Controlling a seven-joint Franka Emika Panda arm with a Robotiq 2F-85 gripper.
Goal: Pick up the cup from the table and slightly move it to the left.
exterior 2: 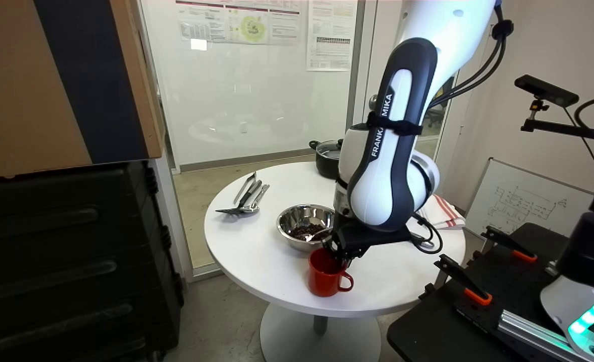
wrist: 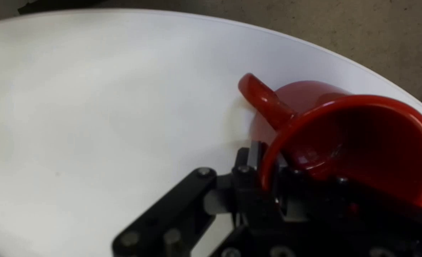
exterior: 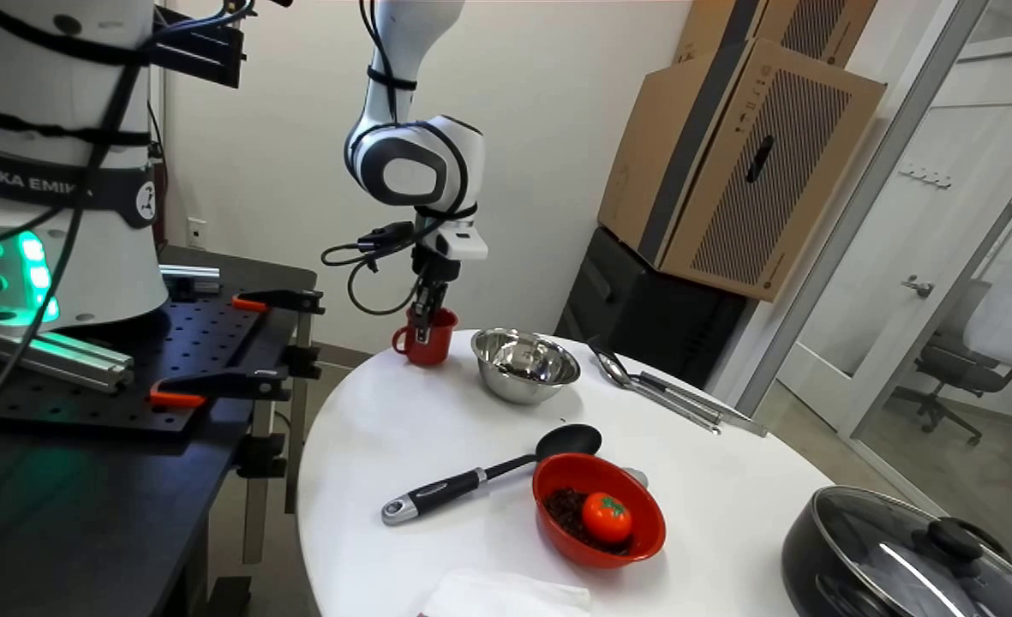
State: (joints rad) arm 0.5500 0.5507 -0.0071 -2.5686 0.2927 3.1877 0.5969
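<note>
The small red cup (exterior: 442, 336) is upright near the rim of the round white table (exterior: 368, 446). In an exterior view, the cup (exterior 2: 322, 279) has its handle pointing right. My gripper (exterior: 422, 330) reaches down at the cup from above. In the wrist view, my gripper (wrist: 267, 159) is shut on the cup's wall, with one finger outside and one inside the rim. The cup (wrist: 361, 135) is empty where its inside shows, with its handle at upper left. The inner finger is partly dark and hidden. The cup's base touches the table.
A steel bowl (exterior: 518, 386) with dark beans (exterior 2: 304, 231) stands close beside the cup. A black spoon (exterior: 471, 482), a red bowl (exterior: 570, 536) with a tomato, metal utensils (exterior: 677, 401), a pot (exterior: 848, 557) and a cloth (exterior 2: 442, 211) are on the table.
</note>
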